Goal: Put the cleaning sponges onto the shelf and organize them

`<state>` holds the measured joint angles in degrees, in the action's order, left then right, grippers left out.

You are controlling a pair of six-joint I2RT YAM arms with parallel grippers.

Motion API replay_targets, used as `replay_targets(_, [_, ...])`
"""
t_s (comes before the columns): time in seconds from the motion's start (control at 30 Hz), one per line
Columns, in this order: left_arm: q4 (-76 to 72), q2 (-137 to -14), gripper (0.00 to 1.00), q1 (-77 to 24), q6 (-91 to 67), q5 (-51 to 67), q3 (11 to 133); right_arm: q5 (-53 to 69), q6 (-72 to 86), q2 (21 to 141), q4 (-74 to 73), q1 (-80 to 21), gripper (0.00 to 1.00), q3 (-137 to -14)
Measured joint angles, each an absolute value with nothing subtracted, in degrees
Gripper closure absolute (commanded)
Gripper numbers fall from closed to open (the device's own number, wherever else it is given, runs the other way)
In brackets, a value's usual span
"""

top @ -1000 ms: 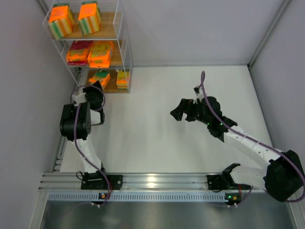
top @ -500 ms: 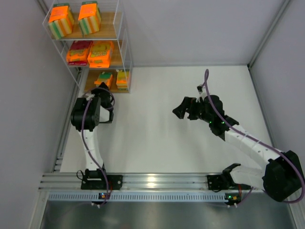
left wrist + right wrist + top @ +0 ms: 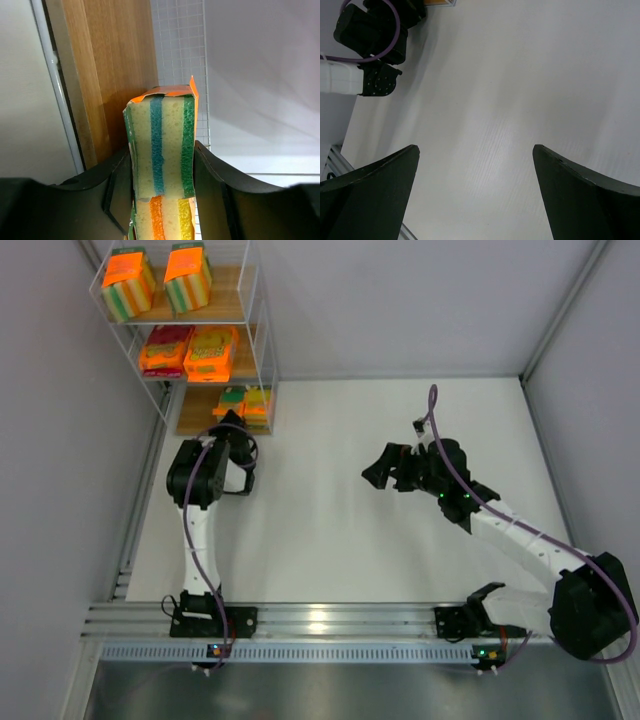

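The shelf (image 3: 264,335) is a white wire rack at the far left with three wooden boards. Two blocky striped cleaning sponges (image 3: 128,282) stand on its top board and two flat packs (image 3: 211,352) lie on the middle one. On the bottom board (image 3: 110,75) one pack (image 3: 259,406) stands at the right. Beside it, my left gripper (image 3: 235,426) is shut on another pack (image 3: 162,145), whose blue and green stripes show between the fingers (image 3: 210,175). Out over the bare table, my right gripper (image 3: 372,476) hangs open, nothing between its fingers (image 3: 570,185).
A grey wall (image 3: 60,490) runs close along the shelf's left side. An aluminium rail (image 3: 320,620) crosses the near edge under both arm bases. The left arm (image 3: 370,30) shows at the top left of the right wrist view.
My left arm has swung right and toward the shelf, carrying its pack in beside the one on the bottom board. The right arm has hardly moved.
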<state>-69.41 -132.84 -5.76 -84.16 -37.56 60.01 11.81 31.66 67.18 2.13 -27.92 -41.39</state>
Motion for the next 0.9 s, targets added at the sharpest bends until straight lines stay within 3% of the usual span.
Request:
replay_targets(0.2, [-69.93, -134.26, 0.49, -5.80, -85.43, -38.02, 62.11, 12.12, 31.81, 67.18, 2.13, -27.92, 0.01, -41.39])
replay_targets(0.37, [-70.72, -135.39, 0.41, -6.28, -85.69, -38.65, 64.20, 12.14, 32.16, 67.18, 2.13, -27.83, 0.00, -41.39])
replay_targets(0.67, [-70.52, -133.53, 0.13, -6.63, -86.32, -38.63, 63.72, 12.27, 32.23, 67.18, 2.13, -27.83, 0.01, -41.39])
replay_targets(0.7, [-69.71, -132.84, 0.02, -6.63, -86.39, -38.17, 63.18, 12.34, 32.29, 67.18, 2.13, -27.83, 0.01, -41.39])
replay_targets(0.9, [-57.63, -123.33, 0.02, -6.92, -83.83, -37.08, 56.86, 12.78, 33.19, 67.18, 2.61, -27.81, 0.01, -41.36])
